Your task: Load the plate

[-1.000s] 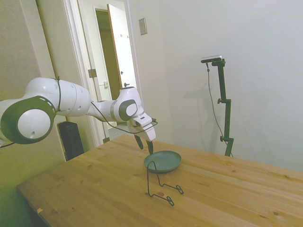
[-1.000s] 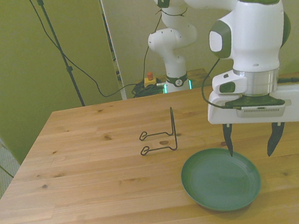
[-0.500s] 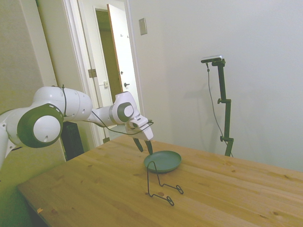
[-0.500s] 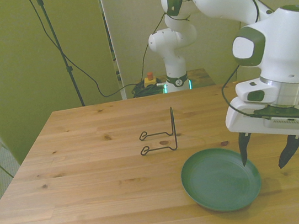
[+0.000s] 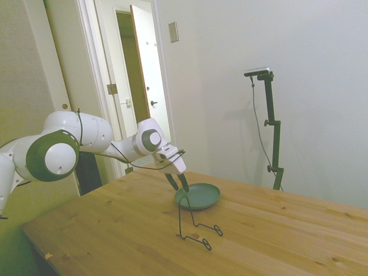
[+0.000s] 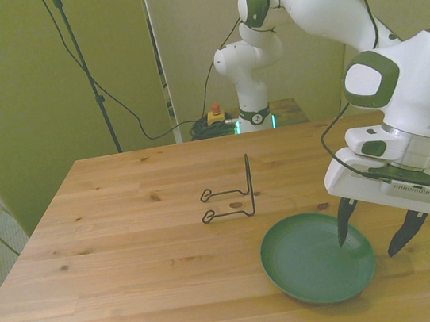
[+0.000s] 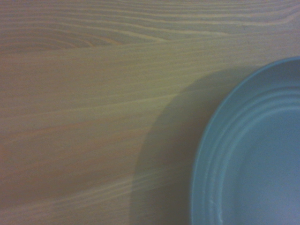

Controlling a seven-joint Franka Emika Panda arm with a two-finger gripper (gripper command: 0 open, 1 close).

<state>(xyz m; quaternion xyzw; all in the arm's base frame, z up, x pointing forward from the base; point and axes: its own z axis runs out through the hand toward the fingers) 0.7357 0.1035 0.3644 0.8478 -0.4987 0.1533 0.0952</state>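
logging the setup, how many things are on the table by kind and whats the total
Plates: 1, the teal plate, lying flat.
Wire racks: 1, the black wire rack, standing empty, apart from the plate.
Total: 2.
Not counted: the gripper, open, straddling the plate's rim.

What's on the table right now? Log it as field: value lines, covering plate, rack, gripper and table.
plate: teal plate, flat on the table, nothing on it
rack: black wire rack, nothing in it, apart from the plate on the front view's left
gripper: gripper open, fingers straddling the plate's rim on the front view's right
table: wooden table
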